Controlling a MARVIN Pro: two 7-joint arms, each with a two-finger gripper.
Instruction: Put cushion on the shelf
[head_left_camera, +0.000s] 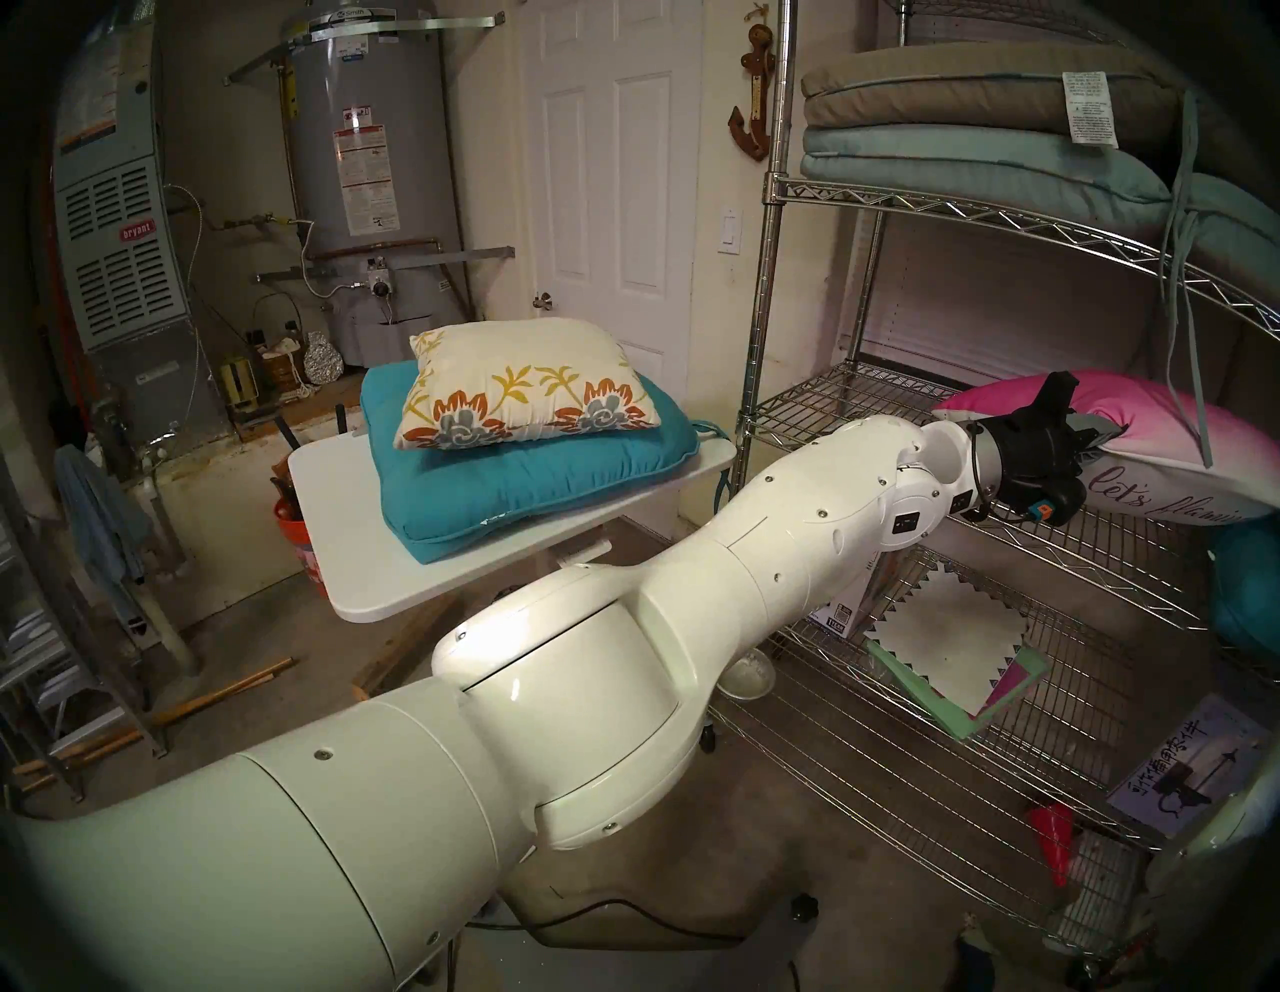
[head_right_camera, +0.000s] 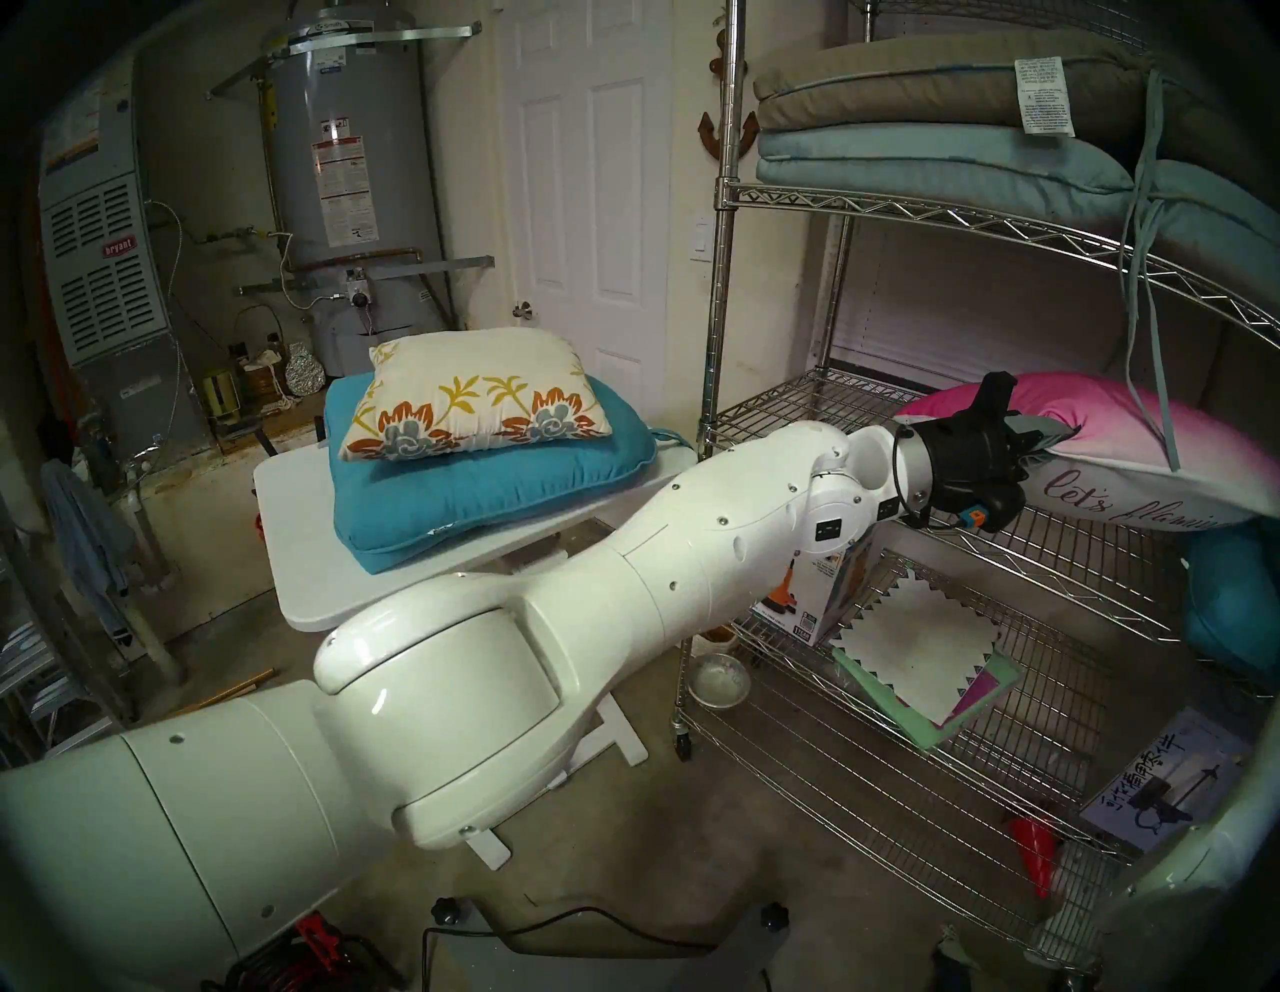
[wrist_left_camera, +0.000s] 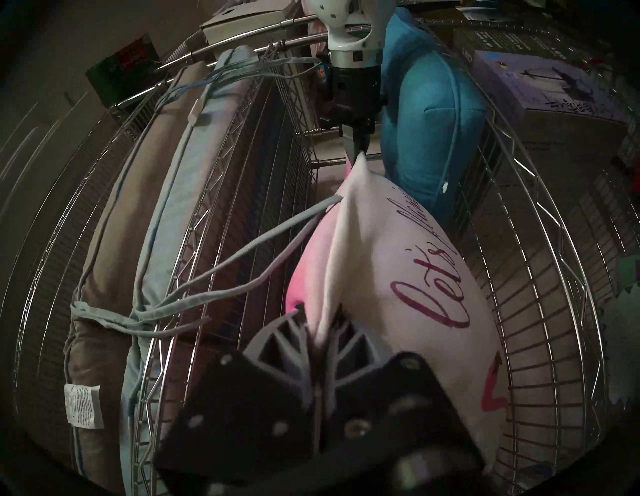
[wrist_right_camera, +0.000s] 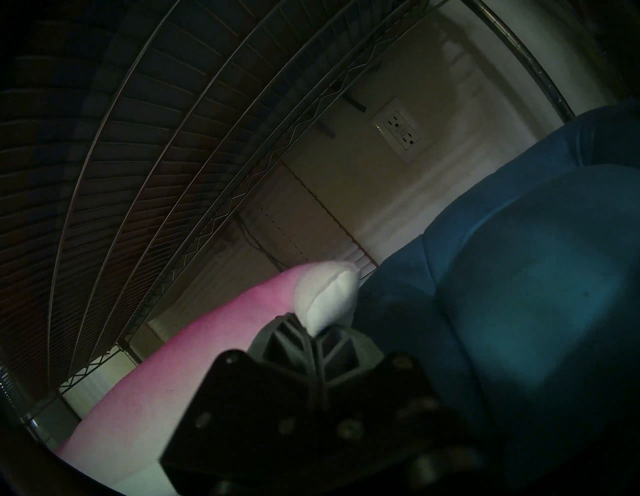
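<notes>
At centre frame the floral cushion (head_left_camera: 526, 391) lies on a teal tufted cushion (head_left_camera: 533, 478) on the white bench (head_left_camera: 360, 582). At right, the left claw (head_left_camera: 1101, 436) is clamped on one corner of the pink-to-white pillow (head_left_camera: 1177, 450) over the wire shelf (head_left_camera: 852, 409). In the wrist views the right claw (wrist_right_camera: 317, 334) pinches that pillow's opposite corner beside another teal cushion (wrist_right_camera: 519, 294).

"bryant" on the furnace (head_left_camera: 135, 233); "let's" on the pink-to-white pillow (head_left_camera: 1136, 443).

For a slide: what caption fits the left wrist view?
Both grippers pinch opposite corners of the pink-to-white pillow over the wire shelf.
</notes>
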